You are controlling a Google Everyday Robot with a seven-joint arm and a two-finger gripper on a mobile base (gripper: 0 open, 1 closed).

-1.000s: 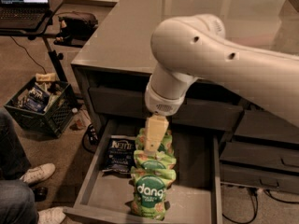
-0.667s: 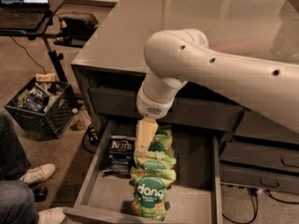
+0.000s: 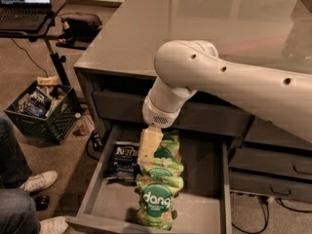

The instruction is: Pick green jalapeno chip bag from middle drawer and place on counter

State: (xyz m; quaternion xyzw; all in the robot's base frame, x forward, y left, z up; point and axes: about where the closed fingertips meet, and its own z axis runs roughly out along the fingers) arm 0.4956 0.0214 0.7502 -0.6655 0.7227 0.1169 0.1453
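Note:
A chip bag (image 3: 124, 160), dark with white lettering, lies flat in the left part of the open middle drawer (image 3: 202, 182). My gripper (image 3: 147, 149) hangs down from the white arm (image 3: 229, 87) into the drawer. It is just right of the dark bag, at its right edge, in front of the upper green "dang" bags (image 3: 158, 189). The grey glossy counter (image 3: 195, 28) tops the cabinet above the drawer.
Bright green "dang" bags fill the drawer's middle. Narrower shut drawers (image 3: 270, 172) are stacked at the right. A crate of snacks (image 3: 41, 108) stands on the floor at the left, beside a laptop stand (image 3: 29, 21). A person's leg and shoes (image 3: 29, 189) are at the lower left.
The arm has swung left and slightly down, bringing the gripper from above the green bags to the right edge of the dark chip bag. The bags have not moved.

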